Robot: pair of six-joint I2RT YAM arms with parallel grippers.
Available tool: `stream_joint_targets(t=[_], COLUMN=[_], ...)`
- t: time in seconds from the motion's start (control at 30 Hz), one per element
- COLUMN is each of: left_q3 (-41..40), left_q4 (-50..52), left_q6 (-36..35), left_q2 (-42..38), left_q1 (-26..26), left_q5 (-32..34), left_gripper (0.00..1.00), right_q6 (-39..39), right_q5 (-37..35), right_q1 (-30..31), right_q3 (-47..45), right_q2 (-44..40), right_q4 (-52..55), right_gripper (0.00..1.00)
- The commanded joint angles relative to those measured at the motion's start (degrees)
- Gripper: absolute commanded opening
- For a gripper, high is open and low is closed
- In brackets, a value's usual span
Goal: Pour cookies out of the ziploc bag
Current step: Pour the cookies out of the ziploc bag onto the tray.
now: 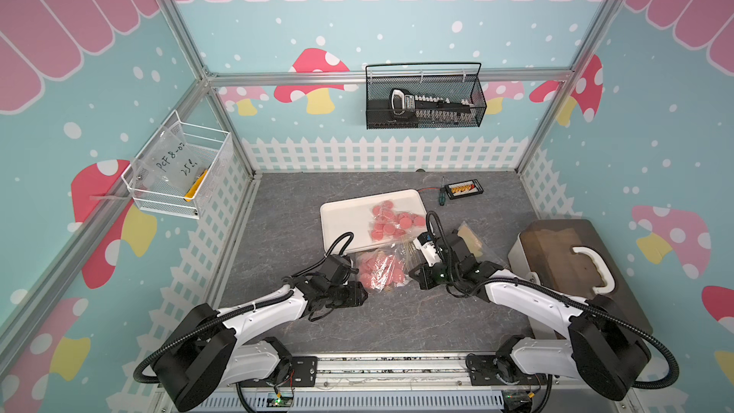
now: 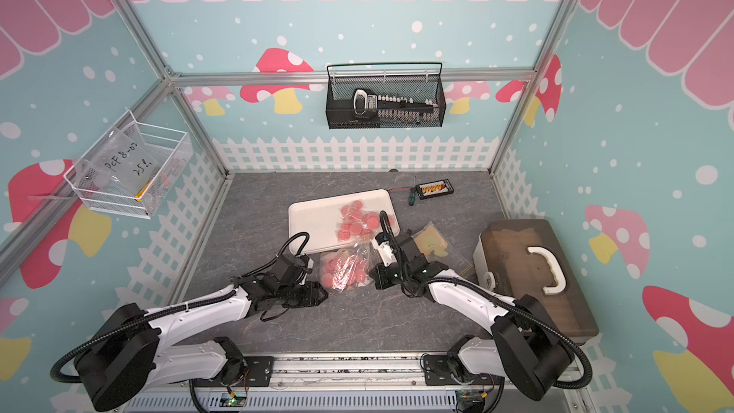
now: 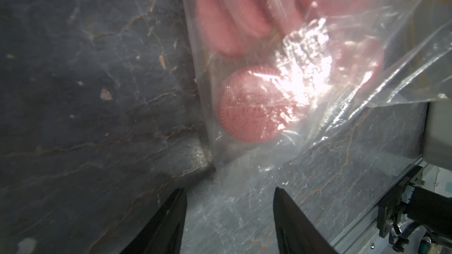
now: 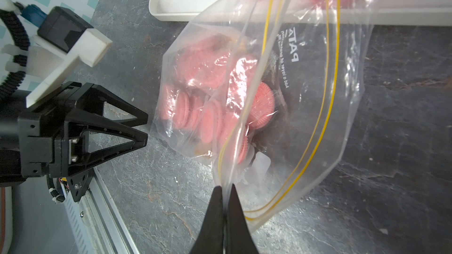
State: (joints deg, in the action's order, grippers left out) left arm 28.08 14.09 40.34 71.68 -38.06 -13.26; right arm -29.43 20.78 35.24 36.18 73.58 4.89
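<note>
The clear ziploc bag point(image 1: 383, 272) point(image 4: 305, 74) lies on the grey table just in front of the white tray point(image 1: 345, 218), its yellow-striped mouth open. Several pink cookies point(image 4: 210, 89) point(image 3: 254, 108) remain inside it. More cookies point(image 1: 393, 220) lie heaped on the tray's right part. My right gripper point(image 4: 226, 186) point(image 1: 413, 270) is shut on the mouth edge of the bag. On the opposite side my left gripper point(image 3: 230, 189) point(image 4: 147, 129) is open, fingertips at the bag's bottom corner and nothing pinched between them.
A second clear bag with a yellow card point(image 1: 468, 240) lies right of the right wrist. A brown case with a white handle point(image 1: 564, 264) stands at the table's right edge. A black connector board point(image 1: 464, 190) and a screwdriver point(image 1: 441, 197) lie to the right of the tray's back right corner.
</note>
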Motion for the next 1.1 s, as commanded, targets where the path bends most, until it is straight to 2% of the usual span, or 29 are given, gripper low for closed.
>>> stream_joint_targets(t=[0.0,0.3,0.4,1.07], left_q3=[-1.1,-1.86,-1.97,-3.07], left_q4=[-5.03,-9.5,-9.95,-12.16], left_q6=[0.99,1.93,2.01,4.09], left_q2=[1.37,5.48,6.13,4.78], left_q1=[0.53,0.97,0.97,1.68], left_q5=[-0.87,-3.33,-3.94,-2.95], left_gripper=[0.58,0.5,0.45,0.25], right_q6=[-0.37,-0.45,-0.36,-0.77], right_q5=[-0.29,-0.12,-0.27,-0.55], right_q1=[-0.28,-0.31,-0.28,-0.33], right_q3=[1.34,1.25,1.24,1.58], right_q2=[0.33,0.69,0.56,-0.1], right_q4=[-0.4,-0.48,-0.4,-0.74], right_gripper=[0.01,0.01,0.01,0.01])
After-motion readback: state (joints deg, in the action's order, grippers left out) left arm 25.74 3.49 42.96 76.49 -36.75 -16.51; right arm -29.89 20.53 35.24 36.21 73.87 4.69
